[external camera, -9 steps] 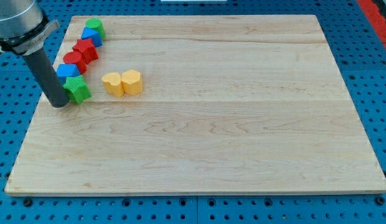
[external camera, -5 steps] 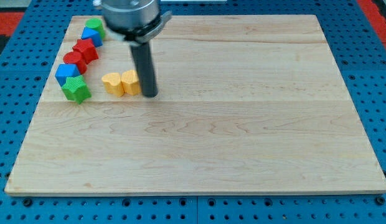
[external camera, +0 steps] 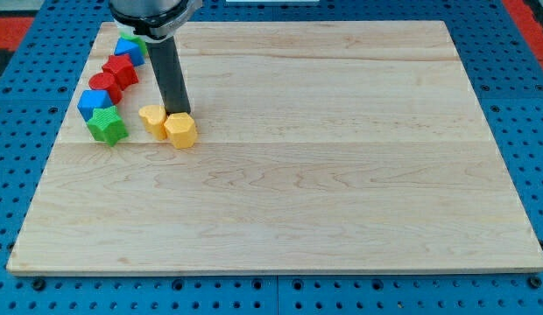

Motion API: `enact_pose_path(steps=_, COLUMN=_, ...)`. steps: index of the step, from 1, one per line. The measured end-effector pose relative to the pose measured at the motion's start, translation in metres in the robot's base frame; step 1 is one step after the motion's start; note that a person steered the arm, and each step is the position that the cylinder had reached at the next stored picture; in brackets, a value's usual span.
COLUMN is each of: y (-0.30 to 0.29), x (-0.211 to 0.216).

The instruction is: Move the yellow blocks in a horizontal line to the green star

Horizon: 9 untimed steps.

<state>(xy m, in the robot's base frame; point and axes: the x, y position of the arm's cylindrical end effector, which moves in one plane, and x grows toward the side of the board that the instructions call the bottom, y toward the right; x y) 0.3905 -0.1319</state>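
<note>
Two yellow blocks lie side by side near the board's left: one (external camera: pixel 152 119) to the left and one (external camera: pixel 180 130) slightly lower and to the right, touching each other. The green star (external camera: pixel 107 126) sits just left of them, a small gap apart. My tip (external camera: pixel 178 113) stands right behind the right yellow block, touching its upper edge, with the rod rising toward the view's top.
A diagonal row of blocks runs up from the green star: a blue block (external camera: pixel 93 103), two red blocks (external camera: pixel 106 84) (external camera: pixel 120 68), another blue block (external camera: pixel 129 48), and a green block partly hidden by the arm. The wooden board (external camera: pixel 342 175) lies on a blue pegboard.
My tip moved from left of the green star, across to the right of the yellow blocks, then to behind them. The right yellow block has shifted down and slightly left.
</note>
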Motion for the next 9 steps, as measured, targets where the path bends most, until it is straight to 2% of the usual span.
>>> enact_pose_path(steps=2, y=-0.023, x=-0.003)
enact_pose_path(steps=3, y=0.055, x=-0.015)
enact_pose_path(steps=4, y=0.075, x=0.011)
enact_pose_path(steps=6, y=0.086, x=0.108)
enact_pose_path(steps=8, y=0.04, x=0.071)
enact_pose_path(steps=9, y=0.022, x=0.07)
